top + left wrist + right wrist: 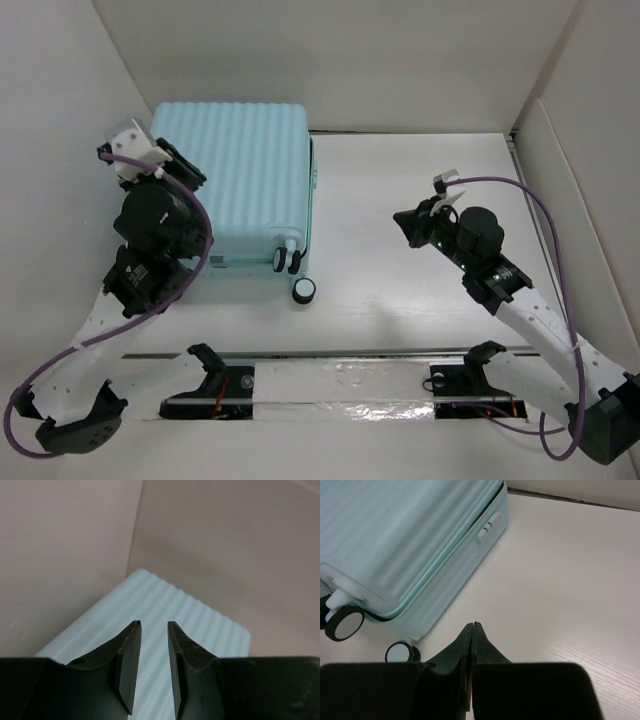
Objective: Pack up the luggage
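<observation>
The luggage [250, 170] is a pale aqua ribbed suitcase lying flat and closed at the back left of the table, with its wheels [303, 290] toward the near side. My left gripper [180, 165] hovers over the suitcase's left part. In the left wrist view its jaws [154, 623] stand a little apart above the ribbed shell [165, 600], with nothing between them. My right gripper [403, 222] is over bare table to the right of the luggage, pointing toward it. It [472, 625] is shut and empty, and the luggage [395, 535] lies ahead on its left.
Beige walls close the table on the left [60, 120], the back and the right [590, 170]. A small lock [489, 527] sits on the suitcase's side. A strip of silver tape [340, 385] runs along the near edge between the arm bases.
</observation>
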Robot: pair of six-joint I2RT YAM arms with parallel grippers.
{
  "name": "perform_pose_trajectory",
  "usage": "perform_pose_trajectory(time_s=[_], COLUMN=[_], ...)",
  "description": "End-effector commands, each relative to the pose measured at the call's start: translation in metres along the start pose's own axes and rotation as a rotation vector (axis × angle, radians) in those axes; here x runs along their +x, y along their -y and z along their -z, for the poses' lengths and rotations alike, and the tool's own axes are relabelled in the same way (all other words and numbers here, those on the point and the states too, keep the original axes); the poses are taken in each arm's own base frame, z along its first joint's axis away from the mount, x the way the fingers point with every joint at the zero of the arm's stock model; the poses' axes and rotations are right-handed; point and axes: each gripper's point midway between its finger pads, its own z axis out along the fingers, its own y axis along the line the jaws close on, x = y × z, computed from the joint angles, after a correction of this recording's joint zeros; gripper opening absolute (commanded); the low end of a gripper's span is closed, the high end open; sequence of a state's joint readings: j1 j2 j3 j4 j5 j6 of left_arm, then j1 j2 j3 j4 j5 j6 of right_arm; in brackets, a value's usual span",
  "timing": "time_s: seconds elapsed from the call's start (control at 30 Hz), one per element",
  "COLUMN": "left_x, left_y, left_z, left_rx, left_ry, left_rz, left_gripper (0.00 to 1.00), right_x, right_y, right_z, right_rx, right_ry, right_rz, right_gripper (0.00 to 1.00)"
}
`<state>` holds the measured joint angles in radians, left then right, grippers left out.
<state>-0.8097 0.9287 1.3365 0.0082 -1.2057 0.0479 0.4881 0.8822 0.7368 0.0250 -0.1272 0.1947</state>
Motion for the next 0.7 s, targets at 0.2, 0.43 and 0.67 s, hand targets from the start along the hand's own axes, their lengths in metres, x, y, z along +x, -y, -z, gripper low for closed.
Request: perform_pose_trajectory(time_s=[0.2,0.43,0.67], left_x=[0.089,0.130,0.159], left_y=[-0.017,-0.110,-0.188], left_z=[-0.167,-0.222,-0.238], left_rx=[0.057,-0.190,-0.419], left_ry=[-0.364,-0.430,-0.469], left_rz=[0.141,0.114,0.009], left_gripper=[0.21,0.26,0.26], right_x=[-0.018,-0.013,-0.009], right_y=[-0.008,-0.014,-0.014], right_z=[-0.010,-0.014,-0.019], right_rx=[0.031,0.013,0.009], right_ry=[0.028,0.012,-0.003], right_rz=[0.054,0.057,0.058], right_gripper=[0.02,0.02,0.03])
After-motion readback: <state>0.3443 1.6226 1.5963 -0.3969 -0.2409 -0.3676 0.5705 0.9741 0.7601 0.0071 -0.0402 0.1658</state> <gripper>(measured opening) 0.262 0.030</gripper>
